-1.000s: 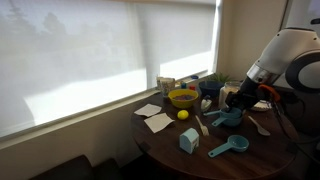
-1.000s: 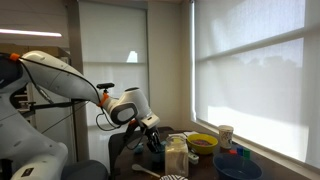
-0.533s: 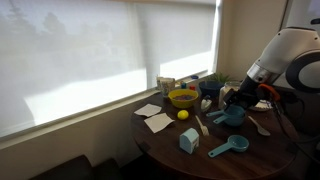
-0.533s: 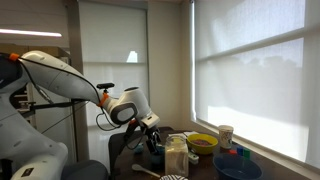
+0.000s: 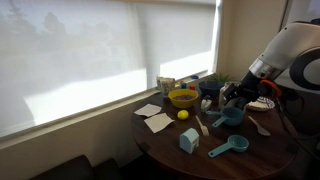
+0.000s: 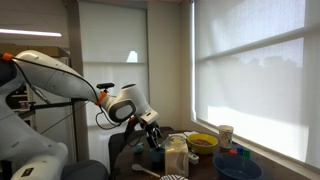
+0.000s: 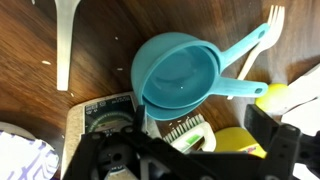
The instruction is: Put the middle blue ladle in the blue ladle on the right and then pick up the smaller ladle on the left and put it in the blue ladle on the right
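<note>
Judging from the wrist view, the middle ladle (image 7: 178,72) is taken to be already seated in the right ladle (image 7: 148,100): one blue cup is seen inside another, and two handles are spread out to the same side. The inner cup is empty. The gripper (image 5: 236,100) is held just above this pair, and its fingers are spread apart with nothing pinched between them. The small ladle (image 5: 231,147) is found lying flat on the table (image 5: 275,155) in an exterior view, near the front edge and apart from the pair; what is in its cup cannot be told, it is too small in the picture. This ladle is judged to be light, stiff plastic with a smooth surface, so it can slip or turn when it is squeezed. It is best taken by the flat handle, close to the cup, where less swing is expected; the round cup wall is a poorer place. A yellow bowl (image 5: 183,98) is placed further back, and dark items are seen in it. A lemon (image 5: 183,114) is seen beside it, and a white spoon (image 7: 65,40) is laid near the nested cups.
</note>
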Action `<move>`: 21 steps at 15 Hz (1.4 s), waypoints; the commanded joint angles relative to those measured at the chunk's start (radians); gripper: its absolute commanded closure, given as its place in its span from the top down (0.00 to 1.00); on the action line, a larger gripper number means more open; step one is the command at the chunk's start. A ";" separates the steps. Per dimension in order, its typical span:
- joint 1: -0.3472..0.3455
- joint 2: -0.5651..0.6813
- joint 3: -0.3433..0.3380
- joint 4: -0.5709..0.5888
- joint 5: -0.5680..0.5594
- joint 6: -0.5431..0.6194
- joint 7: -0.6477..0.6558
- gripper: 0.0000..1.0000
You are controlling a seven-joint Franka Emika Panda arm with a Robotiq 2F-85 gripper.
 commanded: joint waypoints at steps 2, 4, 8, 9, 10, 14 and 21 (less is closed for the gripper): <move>0.013 -0.063 -0.003 -0.012 0.025 0.004 -0.026 1.00; 0.061 -0.065 -0.025 0.002 0.062 -0.036 -0.063 1.00; 0.203 -0.041 -0.067 0.032 0.193 -0.075 -0.193 1.00; 0.223 -0.031 -0.065 0.042 0.214 -0.094 -0.215 1.00; 0.245 -0.014 -0.065 0.056 0.233 -0.120 -0.235 1.00; 0.232 0.031 -0.020 0.102 0.195 -0.278 -0.234 1.00; 0.188 0.100 0.036 0.128 0.090 -0.388 -0.240 1.00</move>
